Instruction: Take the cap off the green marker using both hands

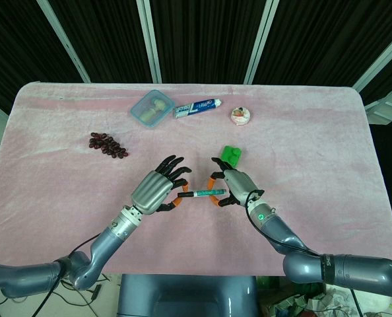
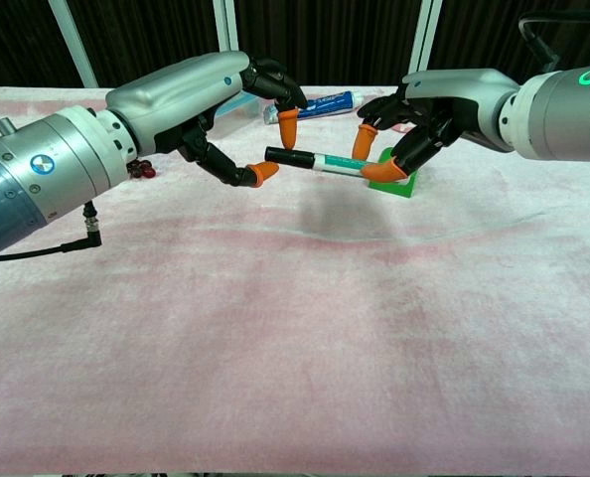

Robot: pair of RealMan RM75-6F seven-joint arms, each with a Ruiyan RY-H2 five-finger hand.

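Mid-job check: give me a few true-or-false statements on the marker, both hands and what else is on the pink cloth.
1. The right hand holds the green-banded white marker above the cloth. True.
2. The marker's black cap is already off. False: it is on the end that points toward the left hand.
3. The left hand's orange fingertips bracket the cap end. True.
4. The blue-and-white toothpaste tube lies at the near edge. False: it lies at the far side, beside the clear lidded container.
5. The green block lies beyond the right hand. True.
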